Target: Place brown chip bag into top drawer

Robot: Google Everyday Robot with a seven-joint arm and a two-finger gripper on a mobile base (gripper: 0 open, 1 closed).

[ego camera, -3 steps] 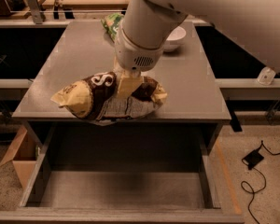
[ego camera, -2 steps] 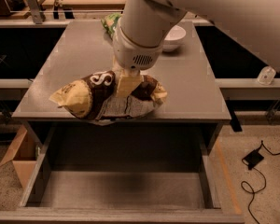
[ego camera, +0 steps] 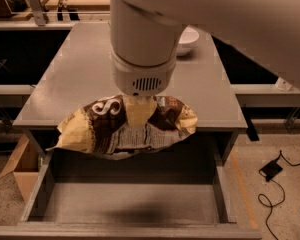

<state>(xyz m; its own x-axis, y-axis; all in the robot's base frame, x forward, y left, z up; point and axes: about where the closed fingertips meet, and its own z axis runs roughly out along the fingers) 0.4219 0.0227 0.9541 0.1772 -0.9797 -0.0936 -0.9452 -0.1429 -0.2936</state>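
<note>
The brown chip bag (ego camera: 125,126) is dark brown with pale-yellow ends and white lettering. It hangs in the air over the table's front edge and the back of the open top drawer (ego camera: 130,201). My gripper (ego camera: 138,111) comes down from the big white arm and is shut on the bag's middle from above. The drawer is pulled out, wide and shallow, with a bare flat grey bottom and low sides. The green chip bag is hidden behind the arm.
A white bowl (ego camera: 189,36) stands at the back right of the grey table (ego camera: 70,79). A cardboard box (ego camera: 20,166) sits on the floor at the left. A black cable and plug (ego camera: 271,171) lie on the floor at the right.
The bag has been lifted off the table and carried forward toward the drawer. The arm now fills more of the view.
</note>
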